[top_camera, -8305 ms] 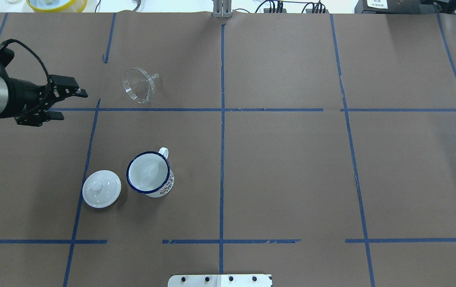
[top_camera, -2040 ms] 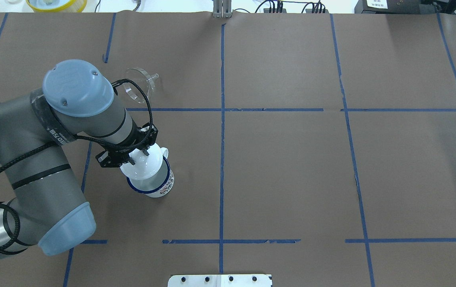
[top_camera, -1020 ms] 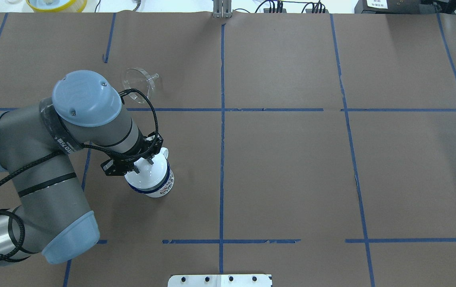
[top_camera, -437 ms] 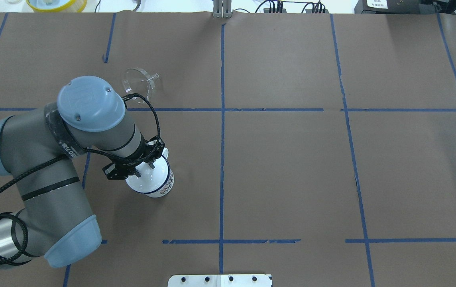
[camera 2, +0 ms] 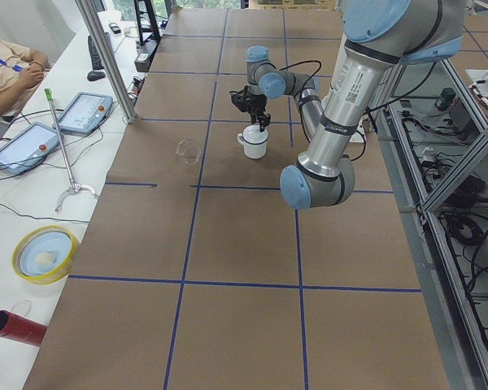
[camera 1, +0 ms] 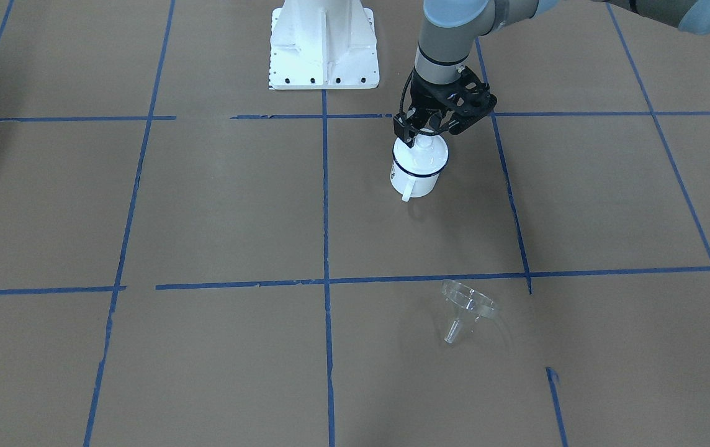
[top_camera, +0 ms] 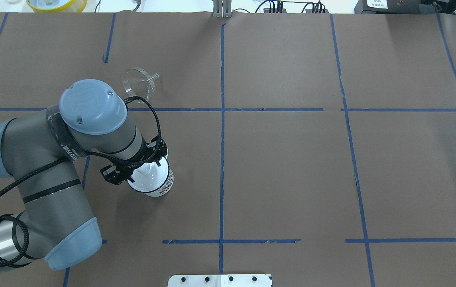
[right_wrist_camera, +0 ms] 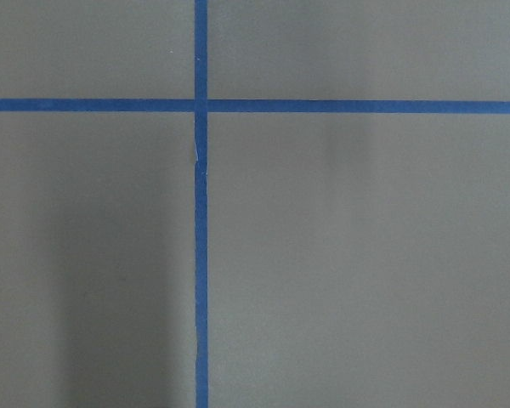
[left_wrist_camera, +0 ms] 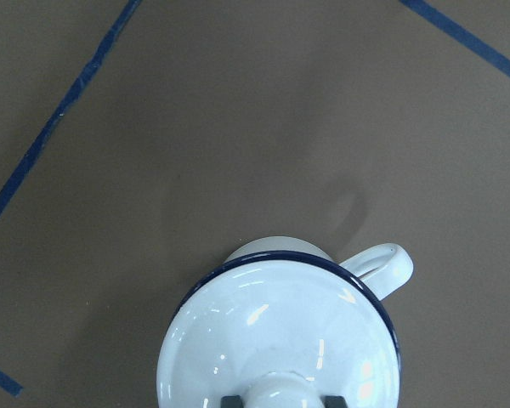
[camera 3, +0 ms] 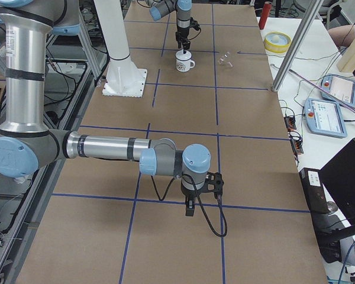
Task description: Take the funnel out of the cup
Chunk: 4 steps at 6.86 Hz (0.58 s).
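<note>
The clear plastic funnel (top_camera: 138, 84) lies on its side on the brown table, apart from the cup; it also shows in the front view (camera 1: 467, 307). The cup (top_camera: 161, 186) is a white enamel mug with a dark blue rim (left_wrist_camera: 238, 265), and a white domed lid (left_wrist_camera: 280, 331) sits on it. My left gripper (top_camera: 145, 166) stands straight above the mug, its fingers opening around the lid's knob (left_wrist_camera: 280, 393). My right gripper (camera 3: 189, 208) hovers low over bare table far from the cup; it is open.
The white robot base (camera 1: 324, 43) stands at the table's near edge behind the mug. A yellow dish (top_camera: 56, 4) sits off the far left corner. Tablets (camera 2: 85, 110) and an operator are at the side bench. Blue tape lines grid the table.
My left arm picked the white lid off the table beside the mug, carried it over and lowered it onto the mug. The funnel has not moved.
</note>
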Each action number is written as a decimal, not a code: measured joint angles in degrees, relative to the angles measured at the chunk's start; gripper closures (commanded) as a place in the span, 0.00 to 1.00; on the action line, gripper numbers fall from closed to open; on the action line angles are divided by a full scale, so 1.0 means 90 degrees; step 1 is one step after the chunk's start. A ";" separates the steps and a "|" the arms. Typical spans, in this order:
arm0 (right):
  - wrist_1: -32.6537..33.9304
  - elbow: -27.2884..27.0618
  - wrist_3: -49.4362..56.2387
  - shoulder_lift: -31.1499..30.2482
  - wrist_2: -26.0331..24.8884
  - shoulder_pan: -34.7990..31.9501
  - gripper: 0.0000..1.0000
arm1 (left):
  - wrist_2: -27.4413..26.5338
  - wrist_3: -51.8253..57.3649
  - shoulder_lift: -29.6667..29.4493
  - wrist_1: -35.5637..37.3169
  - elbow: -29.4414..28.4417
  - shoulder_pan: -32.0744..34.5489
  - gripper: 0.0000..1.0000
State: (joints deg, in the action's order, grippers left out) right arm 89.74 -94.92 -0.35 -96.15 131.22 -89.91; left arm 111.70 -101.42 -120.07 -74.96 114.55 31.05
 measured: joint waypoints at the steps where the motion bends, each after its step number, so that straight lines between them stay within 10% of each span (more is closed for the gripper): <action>1: 0.0000 0.0001 0.0000 0.0000 0.0000 0.0000 0.00 | -0.0018 0.0012 0.0004 -0.0001 0.0010 -0.0002 0.01; 4: 0.0000 0.0002 0.0000 0.0002 0.0000 0.0000 0.00 | -0.0039 0.0422 0.0042 0.0001 0.0215 0.0245 0.00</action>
State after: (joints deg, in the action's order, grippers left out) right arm 89.74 -94.90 -0.35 -96.14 131.22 -89.91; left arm 111.35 -97.62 -119.70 -74.95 116.49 33.25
